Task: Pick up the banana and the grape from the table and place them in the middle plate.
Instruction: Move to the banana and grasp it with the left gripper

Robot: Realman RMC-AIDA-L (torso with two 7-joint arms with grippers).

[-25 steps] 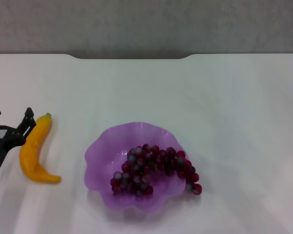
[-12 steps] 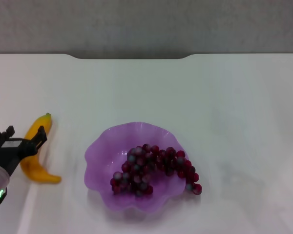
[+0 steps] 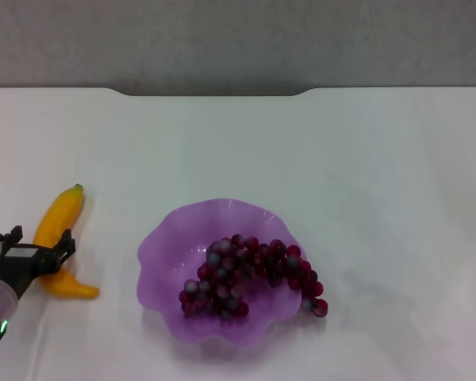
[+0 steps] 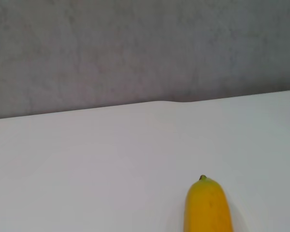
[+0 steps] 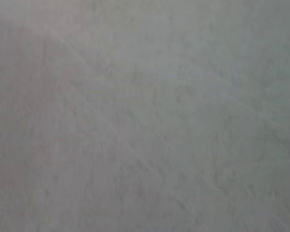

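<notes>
Left gripper [image 3: 38,245] is sliding down and back along the banana [image 3: 57,230] compared with a second ago: it was beside the upper half near the stem, now it is sitting over the lower part near the bend, closer to the robot. Banana itself is lying where it was on the tabletop [image 3: 365,159], on the left side, well left of the middle plate [image 3: 163,254], green stem tip pointing toward the far edge, curved lower end pointing toward the plate. Gripper fingers are spread apart, one fingertip showing on each side of the banana body, straddling it; they are not clamping it and nothing is being held. Whether the fingertips are touching the peel is not clear from the head view. Grape [image 3: 250,274] is lying inside the purple plate, the bunch running across the bowl, with its right end draping over the scalloped rim and a couple of berries hanging just outside on the near-right side. Left wrist view is showing the banana's [image 4: 208,205] stem end low in the picture, with bare white tabletop [image 4: 87,164] beyond it and a grey wall behind. Right gripper is not showing in any view; the right wrist view is giving only a blank grey surface.
</notes>
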